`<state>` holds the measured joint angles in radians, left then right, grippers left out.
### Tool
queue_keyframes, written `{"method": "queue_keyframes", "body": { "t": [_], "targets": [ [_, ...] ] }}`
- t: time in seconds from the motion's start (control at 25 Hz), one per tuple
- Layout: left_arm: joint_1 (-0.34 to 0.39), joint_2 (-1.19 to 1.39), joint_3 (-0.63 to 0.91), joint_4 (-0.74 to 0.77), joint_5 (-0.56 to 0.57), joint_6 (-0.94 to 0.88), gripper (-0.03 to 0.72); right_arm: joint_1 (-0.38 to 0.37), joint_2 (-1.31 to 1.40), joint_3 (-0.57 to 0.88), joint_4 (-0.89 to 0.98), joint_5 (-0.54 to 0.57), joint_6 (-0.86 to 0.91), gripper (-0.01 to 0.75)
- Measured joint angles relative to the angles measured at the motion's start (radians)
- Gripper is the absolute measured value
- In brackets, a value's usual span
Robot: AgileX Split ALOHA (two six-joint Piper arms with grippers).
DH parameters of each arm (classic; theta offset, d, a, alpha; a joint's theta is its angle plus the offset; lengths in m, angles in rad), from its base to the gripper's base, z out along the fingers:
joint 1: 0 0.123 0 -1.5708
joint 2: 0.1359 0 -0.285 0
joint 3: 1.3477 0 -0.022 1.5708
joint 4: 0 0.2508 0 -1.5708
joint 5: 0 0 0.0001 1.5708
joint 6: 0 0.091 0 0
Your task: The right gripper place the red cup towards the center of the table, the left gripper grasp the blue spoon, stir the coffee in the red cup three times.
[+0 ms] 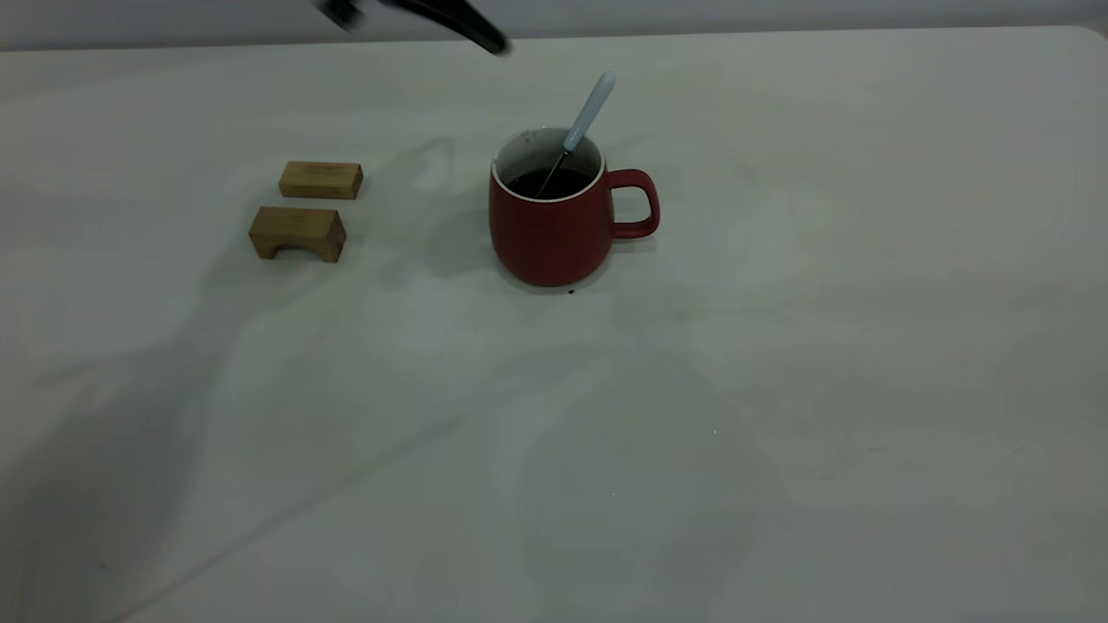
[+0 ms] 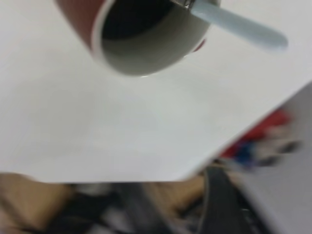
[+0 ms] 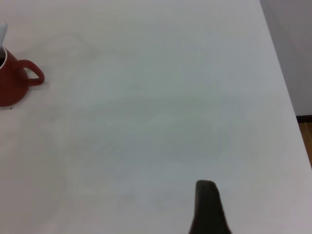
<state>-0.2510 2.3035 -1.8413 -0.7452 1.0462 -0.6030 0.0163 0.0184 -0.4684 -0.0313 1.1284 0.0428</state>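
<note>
Red cup (image 1: pixel 554 221) stood near the middle of the table (image 1: pixel 779 389) in the exterior view, a little toward the far edge, handle pointing to the right arm's side. You would have seen the spoon (image 1: pixel 589 112) leaning in it, neck sunk in the coffee (image 1: pixel 554 182), blue handle propped on the rim. I judged it was left there because nothing held it. The left gripper (image 1: pixel 467 22) hung above the far edge, apart from the spoon, blurred; whether its fingers were spread or closed I could not tell. Two wooden blocks (image 1: pixel 307 208) lay toward the left side. The surface was matte off-white with a dark speck beside the cup's base.

From the left wrist, you looked into the cup (image 2: pixel 146 48), white inside, with the spoon (image 2: pixel 239 27) jutting over its rim. One dark, blurred finger showed. Beyond the table's edge (image 2: pixel 146 146) the room was a blur of brown, black and red shapes.

From the right wrist, the cup (image 3: pixel 14 83) sat well apart. One dark finger (image 3: pixel 208 207) of the right gripper showed over bare table, holding nothing; its spread I could not tell. I took that arm as parked. A grey wall (image 3: pixel 292 44) lay past the table's side edge.
</note>
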Motion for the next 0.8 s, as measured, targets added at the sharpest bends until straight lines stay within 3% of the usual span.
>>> {"method": "queue_keyframes", "body": {
  "t": [0.2, 0.36, 0.64, 0.8],
  "targets": [
    [-0.006, -0.148, 0.000, 0.359, 0.119, 0.112, 0.372, 0.000, 0.000, 0.000, 0.000, 0.000, 0.000, 0.572],
    [-0.009, -0.278, 0.000, 0.556, 0.121, 0.127, 0.293, 0.000, 0.000, 0.000, 0.000, 0.000, 0.000, 0.572],
    [-0.009, -0.563, 0.000, 0.685, 0.121, 0.145, 0.225, 0.000, 0.000, 0.000, 0.000, 0.000, 0.000, 0.572],
    [-0.020, -0.778, 0.017, 0.799, 0.121, 0.362, 0.224, 0.000, 0.000, 0.000, 0.000, 0.000, 0.000, 0.572]
  ]
}}
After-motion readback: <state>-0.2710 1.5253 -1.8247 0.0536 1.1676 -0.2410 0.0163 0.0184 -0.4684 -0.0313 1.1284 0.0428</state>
